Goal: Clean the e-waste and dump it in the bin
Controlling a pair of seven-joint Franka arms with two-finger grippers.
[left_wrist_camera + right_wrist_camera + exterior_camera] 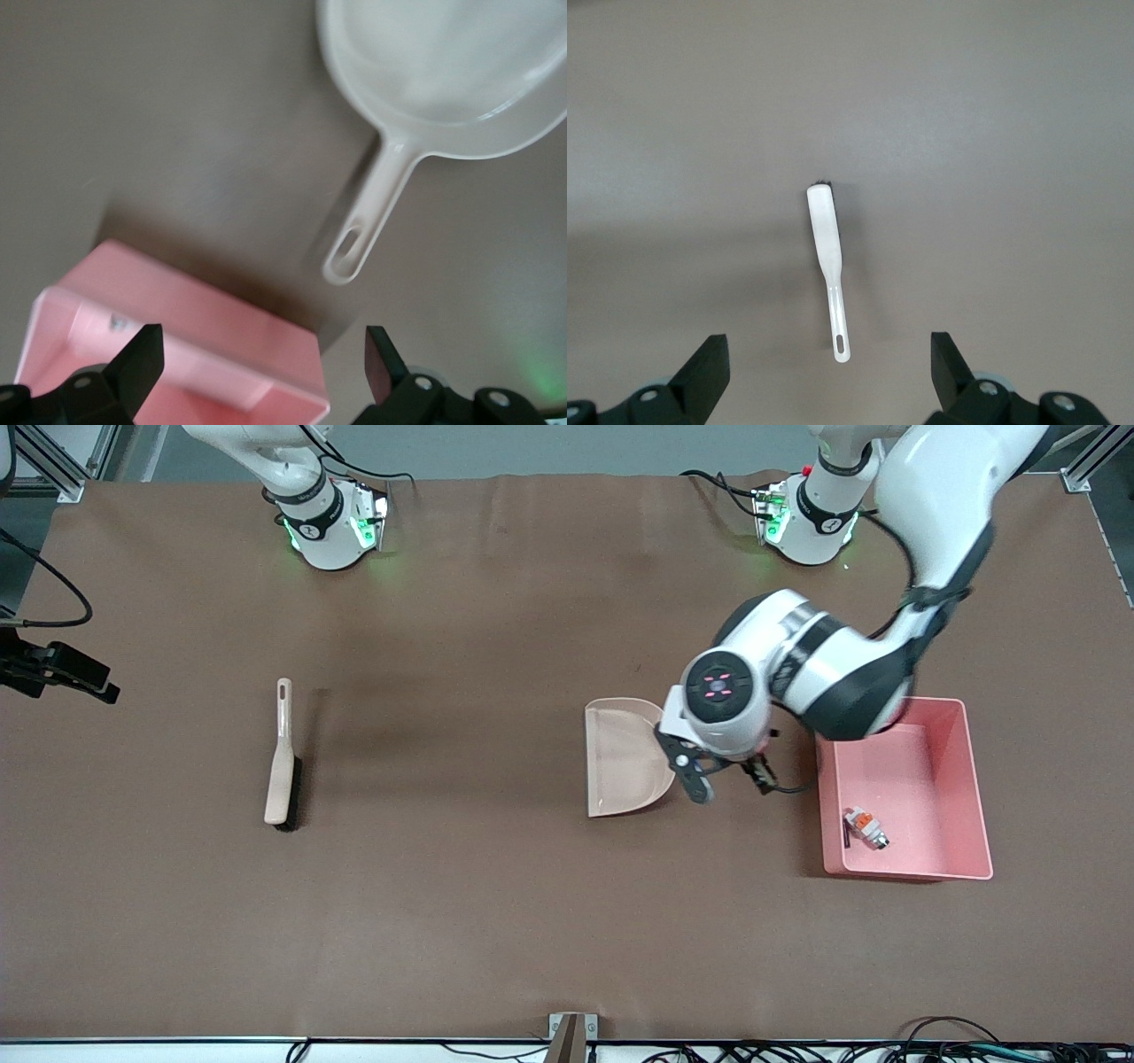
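The 2 e-waste bits lie in the bin. The left gripper, fingers apart and empty, hangs between the bin's rim and the dustpan. The right gripper, fingers apart, hangs above the brush, bare tabletop all around.

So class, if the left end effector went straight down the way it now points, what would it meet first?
Probably the bare brown table between the beige plastic dustpan and the pink plastic tray; the open left end effector hangs close beside the dustpan's handle, though depth is unclear.
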